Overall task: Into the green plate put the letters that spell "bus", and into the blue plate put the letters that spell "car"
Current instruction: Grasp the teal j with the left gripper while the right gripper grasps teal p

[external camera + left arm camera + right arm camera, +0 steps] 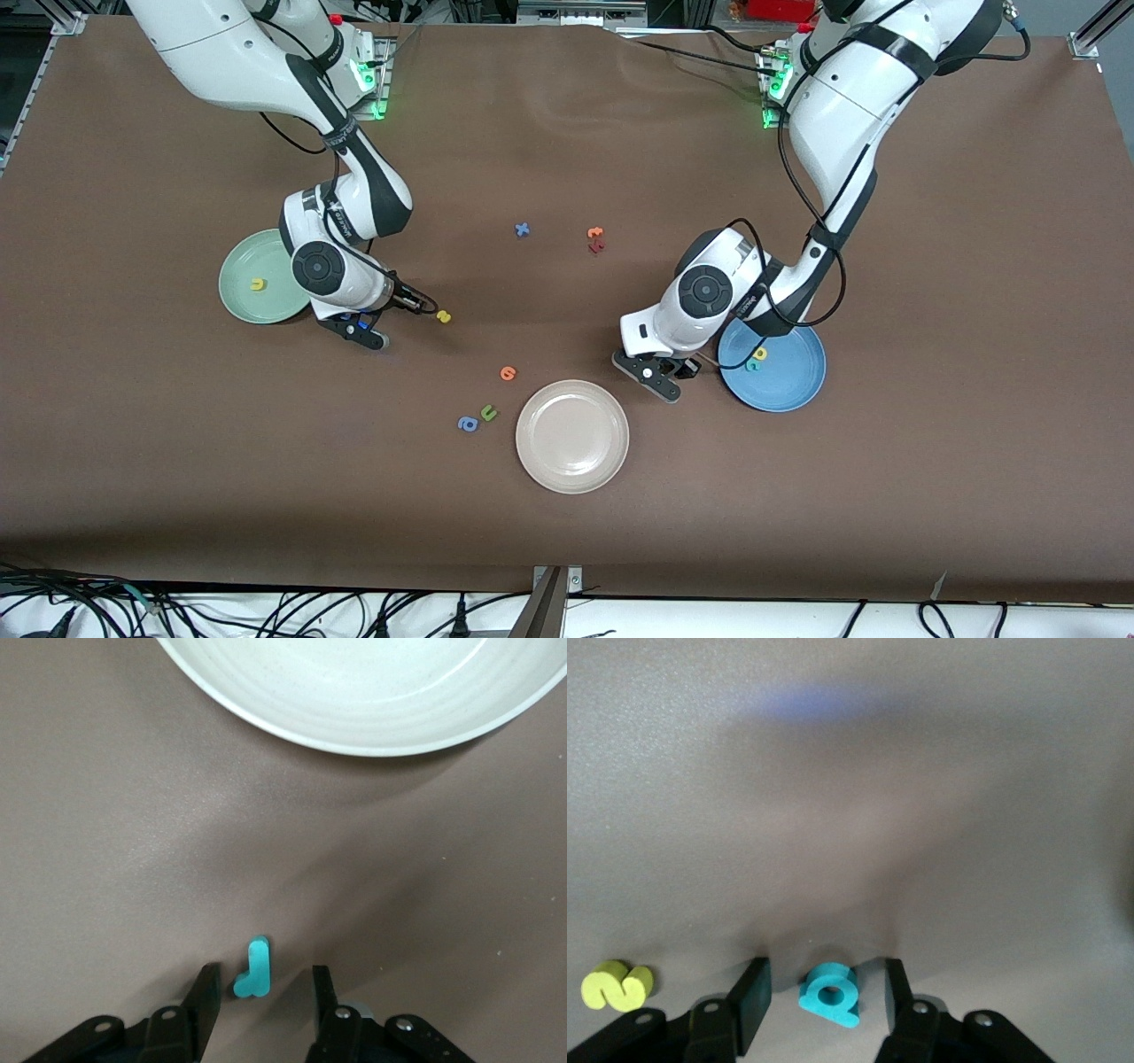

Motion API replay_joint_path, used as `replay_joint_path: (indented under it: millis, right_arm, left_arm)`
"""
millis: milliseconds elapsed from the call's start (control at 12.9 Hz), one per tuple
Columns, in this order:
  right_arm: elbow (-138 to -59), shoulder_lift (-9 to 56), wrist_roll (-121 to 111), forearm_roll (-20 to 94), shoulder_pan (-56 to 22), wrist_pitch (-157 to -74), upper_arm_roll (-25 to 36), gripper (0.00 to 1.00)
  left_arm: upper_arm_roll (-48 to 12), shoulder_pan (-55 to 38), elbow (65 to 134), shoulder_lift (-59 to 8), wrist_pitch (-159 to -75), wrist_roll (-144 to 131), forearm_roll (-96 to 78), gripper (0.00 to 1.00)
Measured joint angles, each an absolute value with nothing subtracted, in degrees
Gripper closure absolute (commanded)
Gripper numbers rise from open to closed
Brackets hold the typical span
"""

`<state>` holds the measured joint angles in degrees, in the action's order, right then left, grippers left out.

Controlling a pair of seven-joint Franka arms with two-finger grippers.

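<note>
Between matte black claw fingers, rounded teal foam b.

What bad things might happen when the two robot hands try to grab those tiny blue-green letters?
1. The left gripper straddles the small teal r, which lies slanted between the fingers; it might twist or pop out.
2. The right gripper is around the teal b, and the yellow s sits beside one finger, so it might get nudged.
3. The beige plate lies near the r; that letter belongs in the blue plate.
</note>
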<state>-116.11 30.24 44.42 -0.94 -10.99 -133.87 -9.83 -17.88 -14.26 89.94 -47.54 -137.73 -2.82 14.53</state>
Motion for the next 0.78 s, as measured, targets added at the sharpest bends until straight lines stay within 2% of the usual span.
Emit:
replay_joint_path:
  millis: [78,233,388,621,777]
  right_arm:
    - [-116.11,30.23,44.42,-0.94,-10.99,-133.87,-9.86,0.53]
    - [-116.11,30.23,44.42,-0.93,-11.0,-133.87,-9.95,0.54]
    - [-116.11,30.23,44.43,-0.93,-11.0,-133.87,-9.97,0.55]
    - [-116.18,30.23,44.43,-0.93,-11.01,-133.87,-9.99,0.61]
    - [-116.24,30.24,44.43,-0.93,-11.02,-133.87,-10.0,0.75]
  left_arm:
    - [-17.88,-14.26,89.81,-47.64,-138.09,-2.81,14.53,0.52]
    - [-17.82,-14.26,89.68,-47.8,-138.82,-2.76,14.53,0.75]
    - [-17.69,-14.22,89.55,-47.82,-139.03,-2.74,14.53,0.85]
    - [-17.47,-13.88,89.08,-47.82,-139.22,-2.67,14.54,0.88]
    - [-17.48,-13.42,88.24,-47.62,-138.73,-2.67,14.54,0.88]
